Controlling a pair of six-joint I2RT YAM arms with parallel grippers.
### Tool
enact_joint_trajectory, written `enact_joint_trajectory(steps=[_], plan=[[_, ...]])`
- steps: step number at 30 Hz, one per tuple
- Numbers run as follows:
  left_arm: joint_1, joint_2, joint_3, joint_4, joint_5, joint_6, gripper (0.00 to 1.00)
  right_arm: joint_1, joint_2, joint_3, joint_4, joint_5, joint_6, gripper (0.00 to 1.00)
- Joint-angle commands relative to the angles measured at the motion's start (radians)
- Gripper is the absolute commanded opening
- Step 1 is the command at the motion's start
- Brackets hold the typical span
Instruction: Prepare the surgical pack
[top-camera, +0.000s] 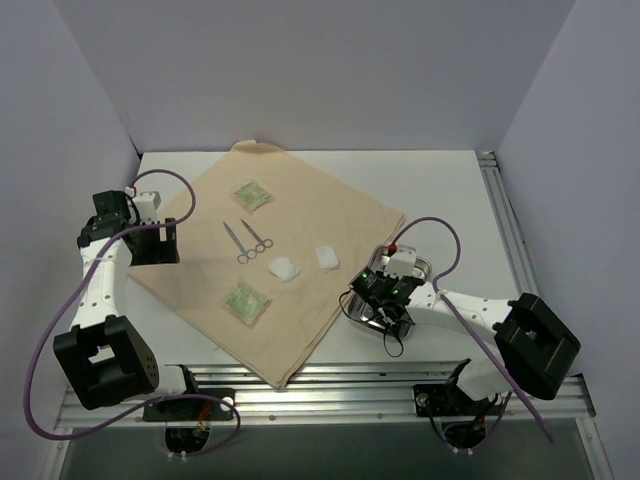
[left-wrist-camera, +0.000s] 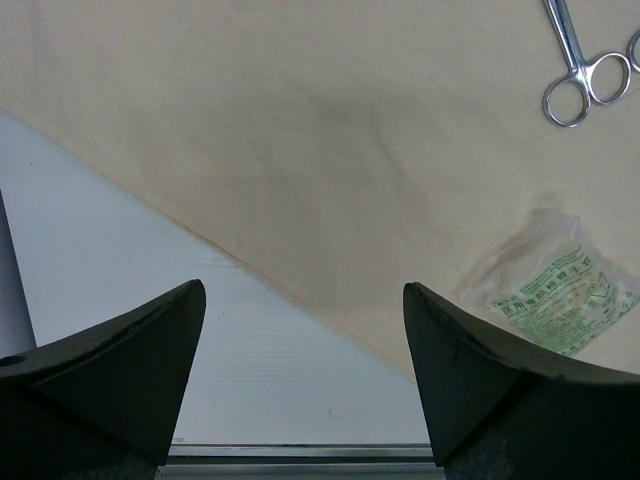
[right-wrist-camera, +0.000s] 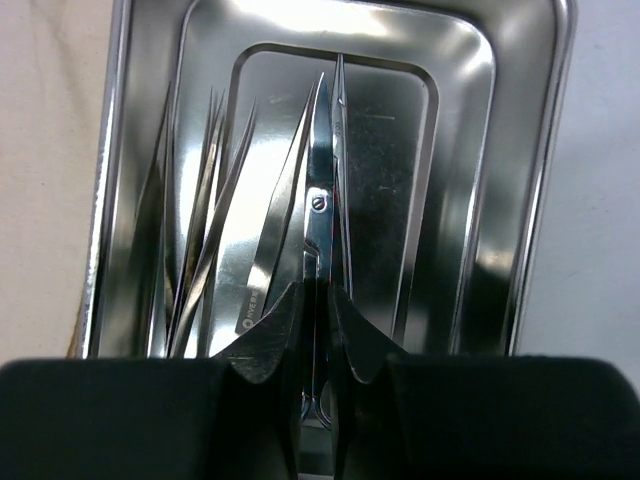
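The white table (top-camera: 440, 190) before me carries a tan cloth (top-camera: 300, 230), spread flat and turned cornerwise. One corner points far, one left and one right, and the near one laps over the metal rail (top-camera: 350, 388) at the table's near edge. A shiny steel tray (right-wrist-camera: 465, 140) sits at the cloth's right corner, with bare white table along its right side.

Black fingers on the left gripper (left-wrist-camera: 303, 288); beneath it, plain tan cloth (left-wrist-camera: 300, 120) meets white table (left-wrist-camera: 100, 290). Ahead to its right are a clear packet (left-wrist-camera: 555, 290) printed green and silver forceps (left-wrist-camera: 580, 85). Black fingers of the right gripper (right-wrist-camera: 315, 300) flank mirror-bright scissors (right-wrist-camera: 320, 170) in a shiny steel tray (right-wrist-camera: 470, 120).
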Motion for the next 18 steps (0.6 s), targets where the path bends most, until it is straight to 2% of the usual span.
enact_joint_trajectory(steps=[1, 4, 15, 17, 18], plan=[[0.007, -0.026, 0.014, 0.001, 0.008, 0.014, 0.89, -0.005, 0.05, -0.035, 0.029, 0.033, 0.037, 0.0], [0.008, -0.026, 0.012, 0.001, 0.003, 0.016, 0.89, -0.019, 0.073, -0.046, 0.069, 0.023, 0.029, 0.0], [0.008, -0.03, 0.007, 0.001, -0.001, 0.017, 0.89, -0.024, 0.047, -0.052, 0.043, 0.015, 0.08, 0.01], [0.008, -0.034, 0.009, -0.001, 0.0, 0.017, 0.9, -0.024, 0.033, -0.04, 0.005, 0.024, 0.089, 0.13], [0.008, -0.034, 0.011, -0.003, 0.0, 0.017, 0.9, -0.022, 0.015, -0.032, -0.007, 0.027, 0.092, 0.28]])
